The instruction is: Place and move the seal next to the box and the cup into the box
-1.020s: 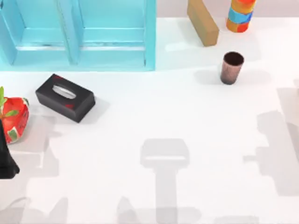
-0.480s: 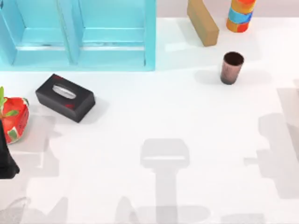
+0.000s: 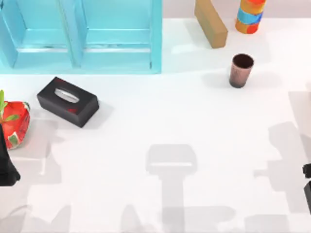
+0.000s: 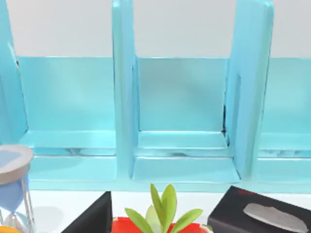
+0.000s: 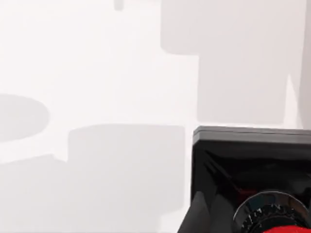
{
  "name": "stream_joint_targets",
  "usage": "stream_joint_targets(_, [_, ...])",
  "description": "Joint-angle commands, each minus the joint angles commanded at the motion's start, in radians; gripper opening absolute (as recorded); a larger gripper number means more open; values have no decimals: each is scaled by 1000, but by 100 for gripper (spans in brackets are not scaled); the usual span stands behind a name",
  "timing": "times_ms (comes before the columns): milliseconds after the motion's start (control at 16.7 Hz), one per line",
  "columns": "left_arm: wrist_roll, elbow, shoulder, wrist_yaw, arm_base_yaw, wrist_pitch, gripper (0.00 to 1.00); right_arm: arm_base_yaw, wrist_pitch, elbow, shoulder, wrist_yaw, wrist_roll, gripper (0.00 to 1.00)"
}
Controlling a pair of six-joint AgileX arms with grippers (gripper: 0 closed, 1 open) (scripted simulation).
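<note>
Nearest, at the table's (image 3: 146,121) right edge in the top view, a dark piece of the right arm (image 3: 307,187) pokes in. Its wrist view looks down on the seal (image 5: 252,174): a black square block with a ringed collar and a sliver of red knob at the frame's edge. It sits so close under the camera that it may well be held, though I cannot tell how the right gripper's fingers stand, nor whether the seal touches the white surface.

At the opposite edge, on the left, a dark part of the left arm (image 3: 6,165) sits beside a red pot with green leaves (image 3: 14,121); whether its gripper is open or closed I cannot tell either. Its wrist view shows that same plant (image 4: 163,211) close up, an hourglass (image 4: 12,189) to one side, and the corner of the black tissue box (image 4: 262,216).

Further in, the tissue box (image 3: 68,101) lies at an angle on the left half. Behind it stands the turquoise box (image 3: 80,36) with open compartments.

The cup (image 3: 241,70) stands upright on the right half, well apart from the turquoise box. Beyond it, at the back edge, are a tan block (image 3: 211,22) and an orange-and-blue striped cylinder (image 3: 250,15).
</note>
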State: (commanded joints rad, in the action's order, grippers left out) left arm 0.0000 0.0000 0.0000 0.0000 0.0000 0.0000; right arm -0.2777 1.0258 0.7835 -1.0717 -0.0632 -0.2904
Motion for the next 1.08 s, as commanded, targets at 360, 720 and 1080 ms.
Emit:
stream_joint_targets(360, [0, 0, 0, 0, 0, 0, 100, -5, -72, -64, -12, 1, -6, 0])
stream_joint_targets(720, [0, 0, 0, 0, 0, 0, 100, -5, -72, -64, -12, 1, -6, 30])
stream_joint_targets(1080, [0, 0, 0, 0, 0, 0, 100, -5, -72, -64, -12, 1, -6, 75])
